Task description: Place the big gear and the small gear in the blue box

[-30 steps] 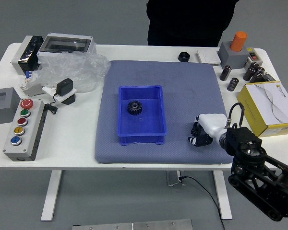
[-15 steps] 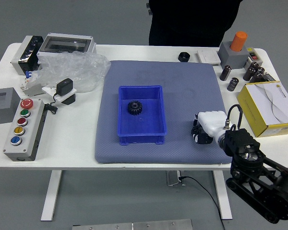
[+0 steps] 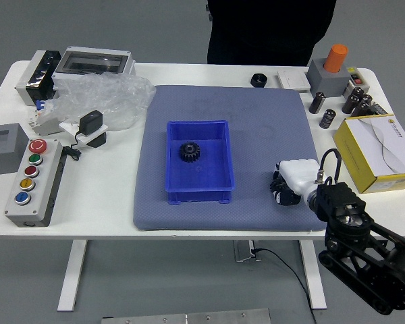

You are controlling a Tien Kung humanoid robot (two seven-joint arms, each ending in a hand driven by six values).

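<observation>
As seen from above: 1 blk gear point(image 3: 190, 151) in blue box point(image 3: 199, 196), left on mat point(image 3: 270, 121); R. hand point(image 3: 285, 189), mat's near right, open/closed can't tell; yellow carton point(image 3: 356, 154), right, print too sm. to read.

My right arm point(image 3: 371, 260) is finished in black throughout, with a glossy surface that returns small pale highlights. Its housings are rounded and bulky, set in successive joint sections. I note small, light, round details, possibly screws, on the section nearest the wrist; too small to confirm. A thin black cable point(image 3: 330, 152) forms an arched loop above the wrist, beside a small silvery fitting point(image 3: 319, 177). My right hand point(image 3: 291, 181) has a smooth white cover point(image 3: 301, 173); its left portion is black with small white patches.
</observation>
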